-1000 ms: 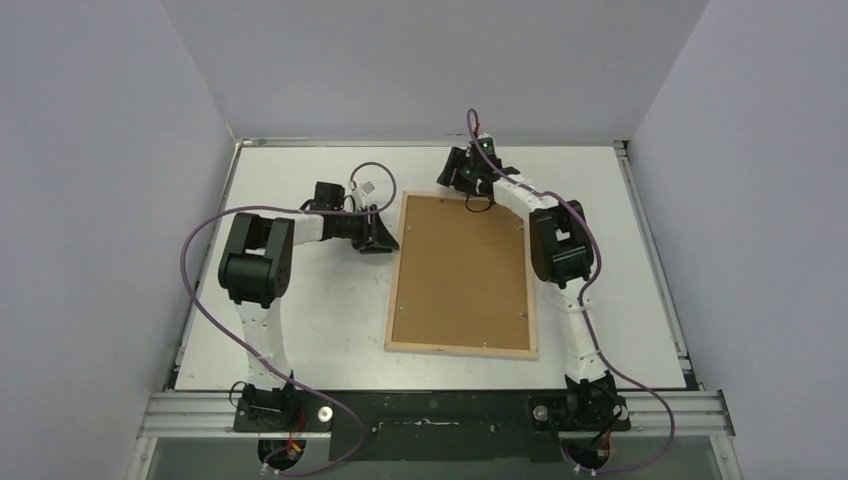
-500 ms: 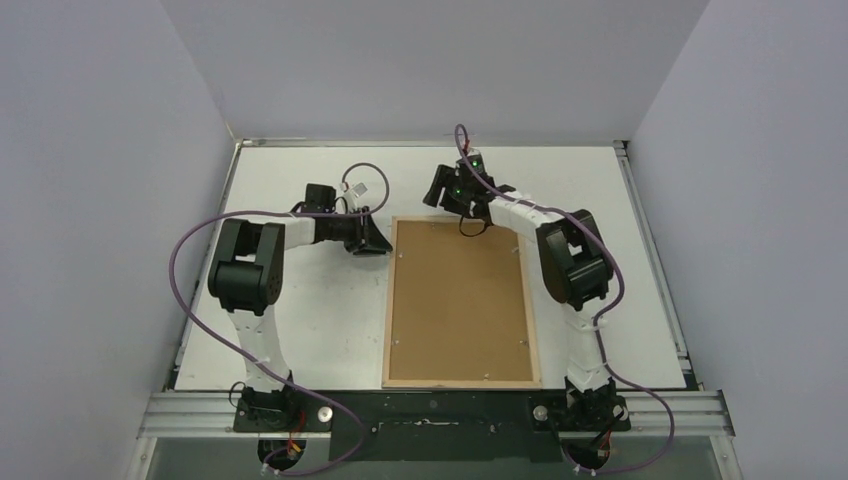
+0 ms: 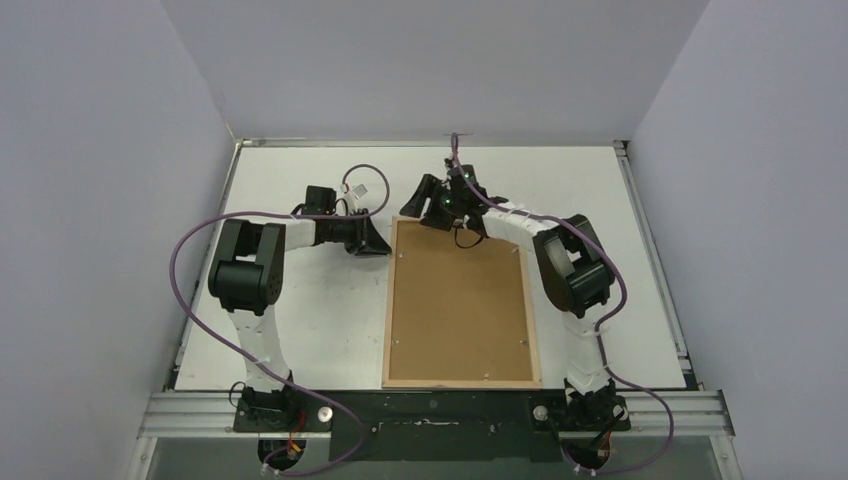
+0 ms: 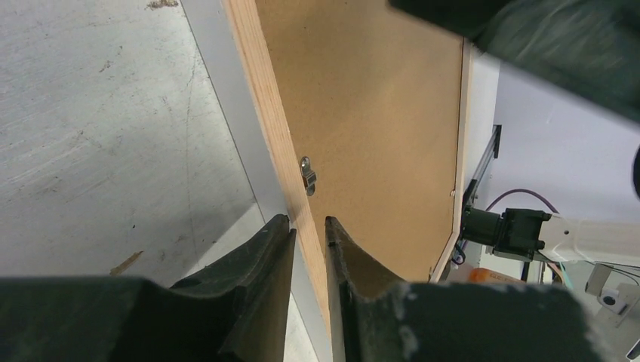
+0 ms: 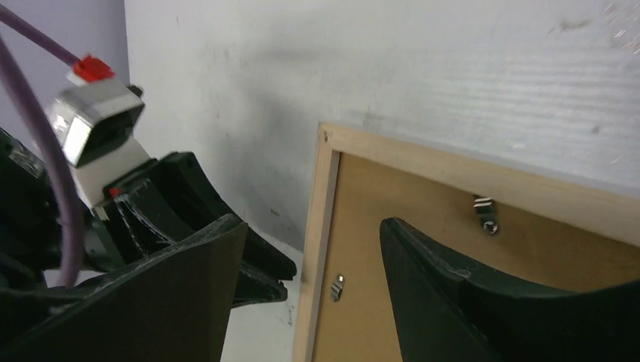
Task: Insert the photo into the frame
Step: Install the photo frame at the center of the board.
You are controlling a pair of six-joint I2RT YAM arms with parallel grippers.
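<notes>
Steadying, it seems: the left gripper (image 4: 308, 226) is pinching the frame (image 4: 260, 90)'s bar between narrow fingers, and the right gripper (image 5: 313, 226) is hovering wide above its corner. The photo is showing nowhere; next probably calls for turning the clips (image 5: 483, 211).

The top camera sits high above and behind the arm bases, looking down and forward. It stands far enough back to take in the whole table (image 3: 300, 330), both arms and the surrounding walls.

The left wrist camera rides close behind the left gripper (image 4: 308, 226), facing along its fingers and across the frame (image 4: 264, 113) to the opposite bar and the other arm's base.

The right wrist camera looks past the right gripper (image 5: 313, 226) from close up, down at one frame corner, with the left gripper beside it.

Both wrist views share the frame's left bar. The top view holds everything they show.
</notes>
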